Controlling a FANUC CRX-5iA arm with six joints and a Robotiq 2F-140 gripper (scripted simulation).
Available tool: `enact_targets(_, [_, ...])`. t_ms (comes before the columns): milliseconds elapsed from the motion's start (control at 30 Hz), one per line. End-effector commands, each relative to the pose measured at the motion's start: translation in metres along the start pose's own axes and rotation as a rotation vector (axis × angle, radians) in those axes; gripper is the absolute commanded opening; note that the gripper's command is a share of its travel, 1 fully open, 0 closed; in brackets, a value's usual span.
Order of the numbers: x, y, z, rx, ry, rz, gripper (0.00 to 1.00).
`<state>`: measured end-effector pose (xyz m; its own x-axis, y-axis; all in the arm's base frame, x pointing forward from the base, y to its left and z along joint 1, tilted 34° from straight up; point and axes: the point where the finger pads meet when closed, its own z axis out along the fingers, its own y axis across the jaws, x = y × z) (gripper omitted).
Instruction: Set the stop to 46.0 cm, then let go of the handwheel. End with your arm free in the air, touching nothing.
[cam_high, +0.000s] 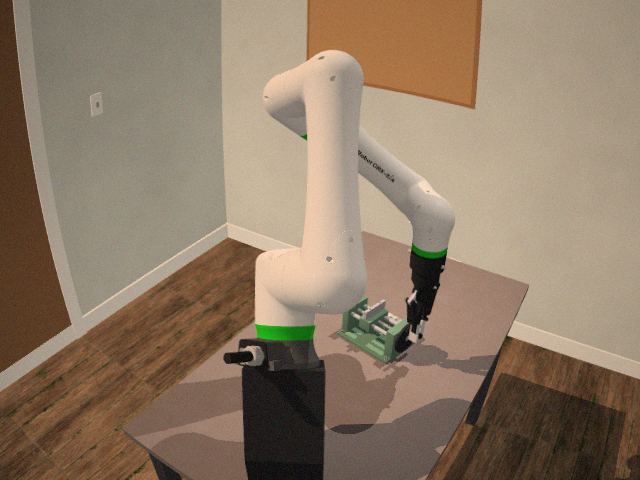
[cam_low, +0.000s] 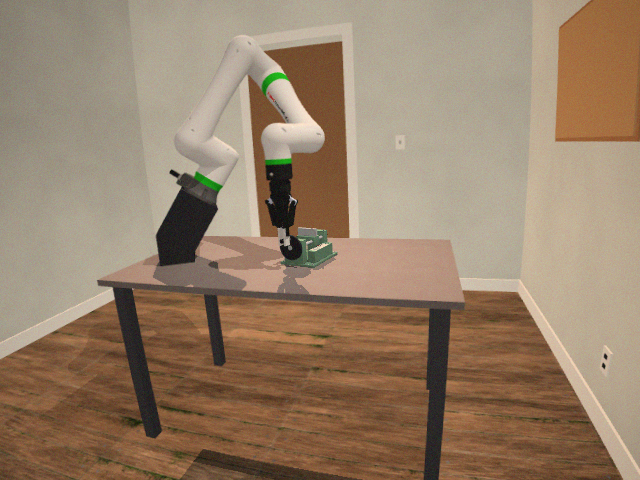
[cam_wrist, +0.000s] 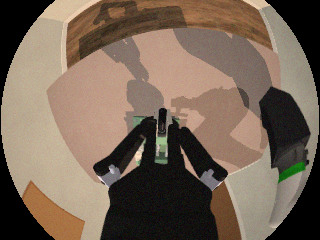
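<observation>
Top, stop: I see the stop (cam_high: 375, 310) (cam_low: 307, 231) on the green jig (cam_high: 369, 349) (cam_low: 320, 252); setting unreadable.
Top, wheel: at the jig's near end; gripper (cam_high: 416, 332) (cam_low: 283, 238) (cam_wrist: 162, 114) beside it.
Exterior, wheel (cam_high: 401, 341) (cam_low: 292, 249): I should trace its rim circle, clearing jig and surface (cam_high: 480, 294) (cam_low: 382, 268).
Wrist, gripper: nearly closed, apparently gripping the handle (cam_wrist: 162, 116).

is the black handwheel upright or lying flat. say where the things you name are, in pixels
Upright: the handwheel (cam_high: 399, 343) (cam_low: 295, 252) stands on edge against the end of the green fixture (cam_high: 366, 345) (cam_low: 320, 253) (cam_wrist: 161, 160), its round face turned sideways.
</observation>
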<state>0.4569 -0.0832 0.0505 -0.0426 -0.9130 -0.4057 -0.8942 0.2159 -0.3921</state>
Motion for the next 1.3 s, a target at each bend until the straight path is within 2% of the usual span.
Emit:
enact_targets(0, [0.000, 0.002, 0.000, 0.000, 0.000, 0.000, 0.04])
enact_targets(233, [0.000, 0.017, 0.006, 0.000, 0.000, 0.000, 0.04])
enact_targets(500, [0.000, 0.029, 0.024, 0.000, 0.000, 0.000, 0.04])
enact_targets(1267, [0.000, 0.027, 0.052, 0.000, 0.000, 0.000, 0.04])
